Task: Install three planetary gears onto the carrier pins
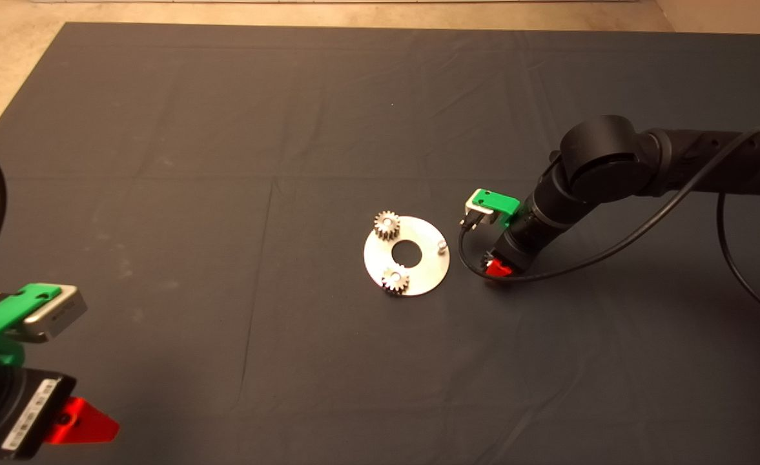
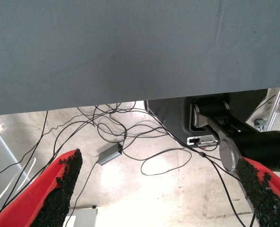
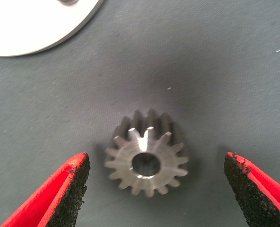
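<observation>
A shiny disc [image 1: 418, 274] with a large centre hole lies mid-mat. Two silver planetary gears sit on its pins, one at the far left [image 1: 387, 225] and one at the near edge [image 1: 395, 279]. The third carrier pin [image 1: 442, 245] stands bare at the disc's right edge. My right gripper [image 1: 497, 268] hovers just right of the disc, open. In the right wrist view a darker grey gear [image 3: 147, 152] lies flat on the mat between the open fingers [image 3: 71, 187], untouched, with the disc's rim [image 3: 45, 33] beyond it. My left gripper [image 1: 79, 423] is parked at the lower left, open and empty.
The dark mat [image 1: 225, 161] covers the table. A black cable [image 1: 612, 248] loops from the right arm over the mat. The left wrist view looks past the mat's edge [image 2: 130, 56] at a floor with several cables [image 2: 130, 132] and a machine base [image 2: 224, 137].
</observation>
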